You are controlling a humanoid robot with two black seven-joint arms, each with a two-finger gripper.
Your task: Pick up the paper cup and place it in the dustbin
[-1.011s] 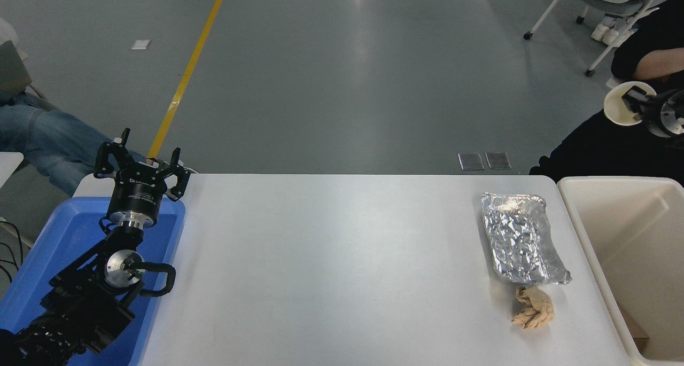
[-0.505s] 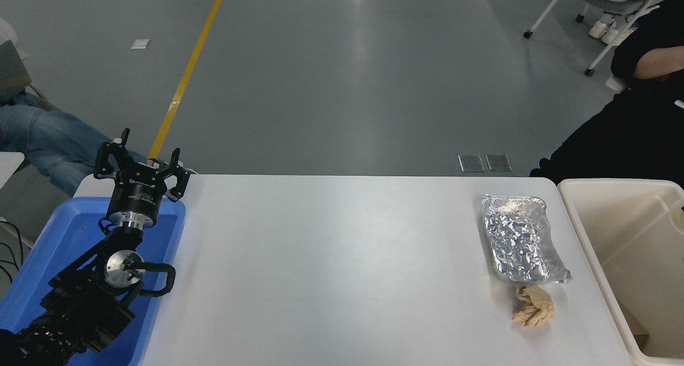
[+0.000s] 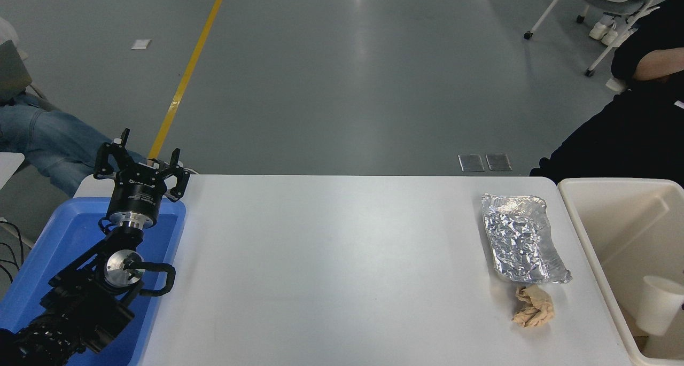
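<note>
1. The paper cup (image 3: 661, 304) now sits inside the dustbin (image 3: 588, 232) at the table's right end, upright or nearly so, rim at the top, low against the bin's inner wall near the frame's right edge. A second ago it was held aloft at the upper right by the right end effector; half a second ago neither could be seen clearly.

2. The right arm has left the frame altogether, so its end effector's state cannot be told from this view.

3. Judged from how things lie, the drop has been made and the task looks complete or all but complete; whether the cup has settled on the bin floor or is mid-fall cannot be told.

4. The left end effector (image 3: 140, 160) is parked at the lower left above the blue tray (image 3: 51, 238), fingers spread and holding nothing, exactly where it stood in both earlier frames.

5. On the white table (image 3: 331, 270), the foil tray (image 3: 521, 236) and the crumpled tan paper wad (image 3: 533, 306) just beside its near end have not moved.

6. A person in dark clothing (image 3: 625, 141) sits beyond the table's far right corner; another's jeans (image 3: 37, 136) show at the left edge.

7. Writing: white lettering runs across the left end effector's black body, too small to read. No brand shows on the cup or the bin.
</note>
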